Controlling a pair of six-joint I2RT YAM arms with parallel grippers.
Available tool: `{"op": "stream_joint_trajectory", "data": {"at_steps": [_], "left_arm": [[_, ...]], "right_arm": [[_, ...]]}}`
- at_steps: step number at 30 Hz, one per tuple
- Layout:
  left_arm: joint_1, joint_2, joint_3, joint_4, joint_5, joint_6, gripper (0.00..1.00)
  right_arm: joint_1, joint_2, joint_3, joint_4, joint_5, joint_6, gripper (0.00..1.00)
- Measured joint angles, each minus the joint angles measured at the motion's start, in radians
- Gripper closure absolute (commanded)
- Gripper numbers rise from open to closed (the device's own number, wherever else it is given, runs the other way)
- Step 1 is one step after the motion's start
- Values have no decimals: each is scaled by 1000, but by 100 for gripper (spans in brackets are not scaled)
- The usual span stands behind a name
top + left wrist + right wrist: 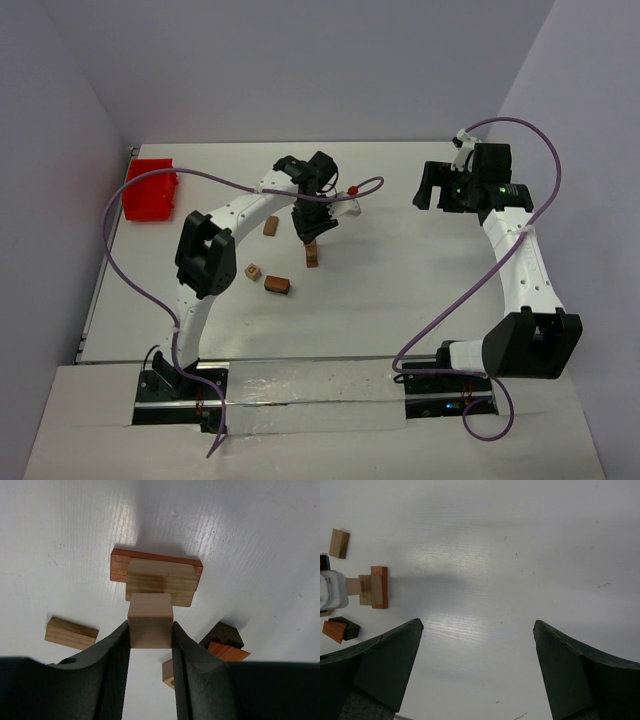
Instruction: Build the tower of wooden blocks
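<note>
The white table (400, 290) carries everything. The right gripper (477, 627) hangs at the far right, jaws wide apart and empty. A red tray (150, 190) sits at the far left. The left gripper (311, 238) is clamped on a pale cube (150, 617) topping the wood block tower (312, 256), just left of centre. Four loose blocks (277, 285) lie to its left.

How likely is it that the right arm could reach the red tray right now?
Probably not. The red tray sits at the far left corner, the right arm far right, with the left arm and the wood block tower between them.
</note>
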Motion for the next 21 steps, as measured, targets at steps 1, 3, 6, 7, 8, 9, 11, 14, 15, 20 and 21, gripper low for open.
{"op": "stream_joint_trajectory", "data": {"at_steps": [1, 3, 6, 7, 8, 9, 11, 14, 15, 20, 21], "left_arm": [[0, 0, 0, 0, 3, 2, 85], [0, 0, 0, 0, 7, 9, 86], [0, 0, 0, 0, 12, 20, 88], [0, 0, 0, 0, 13, 23, 88], [0, 0, 0, 0, 15, 26, 88], [0, 0, 0, 0, 18, 28, 88], [0, 0, 0, 0, 23, 35, 88], [0, 0, 0, 0, 26, 45, 88], [0, 0, 0, 0, 27, 48, 88], [-1, 0, 0, 0, 27, 54, 85], [-1, 0, 0, 0, 27, 55, 84]], "right_arm": [[0, 0, 0, 0, 0, 0, 0], [0, 0, 0, 0, 0, 0, 0], [0, 0, 0, 0, 0, 0, 0], [0, 0, 0, 0, 0, 0, 0], [0, 0, 0, 0, 0, 0, 0], [0, 1, 0, 0, 0, 0, 0], [0, 1, 0, 0, 0, 0, 0], [0, 1, 0, 0, 1, 0, 0], [0, 1, 0, 0, 1, 0, 0], [0, 1, 0, 0, 2, 0, 0], [0, 1, 0, 0, 2, 0, 0]]}}
